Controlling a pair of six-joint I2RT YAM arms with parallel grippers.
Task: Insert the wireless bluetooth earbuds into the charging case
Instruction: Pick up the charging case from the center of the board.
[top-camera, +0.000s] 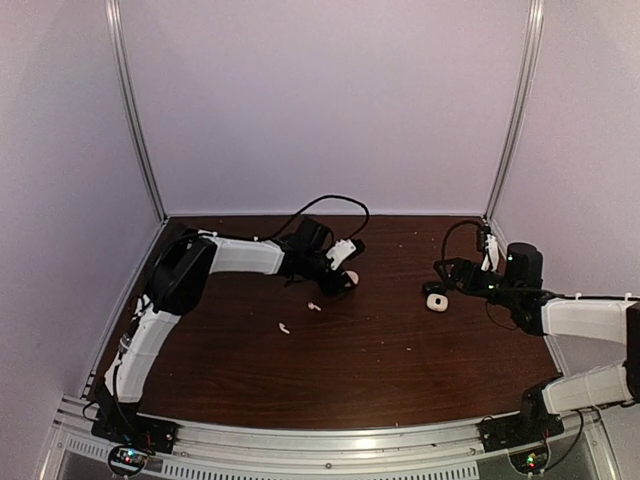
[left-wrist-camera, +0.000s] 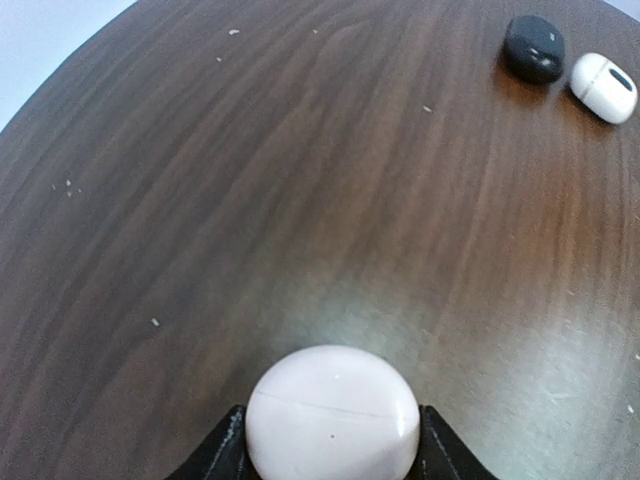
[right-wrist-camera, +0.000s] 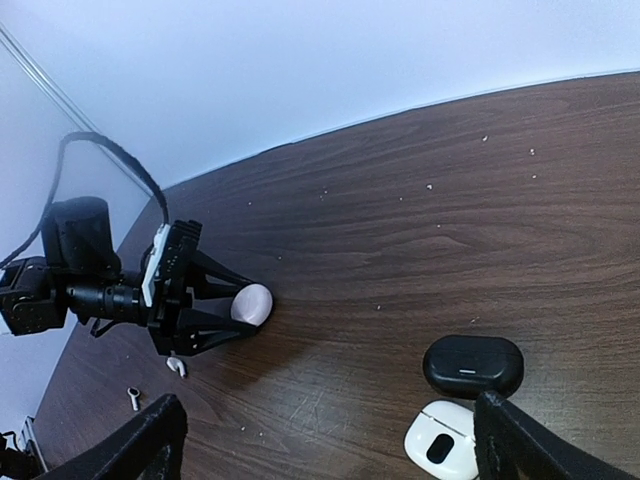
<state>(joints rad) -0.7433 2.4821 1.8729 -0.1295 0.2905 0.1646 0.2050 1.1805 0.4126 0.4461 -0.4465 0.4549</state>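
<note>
We recorded a dark wooden worktop (top-camera: 400, 370) enclosed by pale walls. The left arm (top-camera: 240, 255) reached from its base toward the middle of the worktop, and the right arm (top-camera: 585, 318) was folded along the right side.

The left gripper (top-camera: 345, 280) was grasping a round white charging case (left-wrist-camera: 332, 415). In the left wrist view its black fingers (left-wrist-camera: 220, 455) pressed against both sides of the case, which sat on the worktop with its lid seam shut.

The right gripper (right-wrist-camera: 330, 445) was released, with its jaws spread wide and nothing between them. It hung near two further cases.

A black charging case (right-wrist-camera: 473, 365) lay closed on the worktop. A white charging case (right-wrist-camera: 440, 440) with a dark mark on top lay just beside it, on the side nearer the arm bases. Both were well apart from the left gripper.

We saw two whitish earbuds, both lying loose on the worktop outside any case. The first earbud (right-wrist-camera: 177, 366) lay near the left gripper on its near side. The second earbud (right-wrist-camera: 133, 399) lay a little farther toward the left arm's base.
</note>
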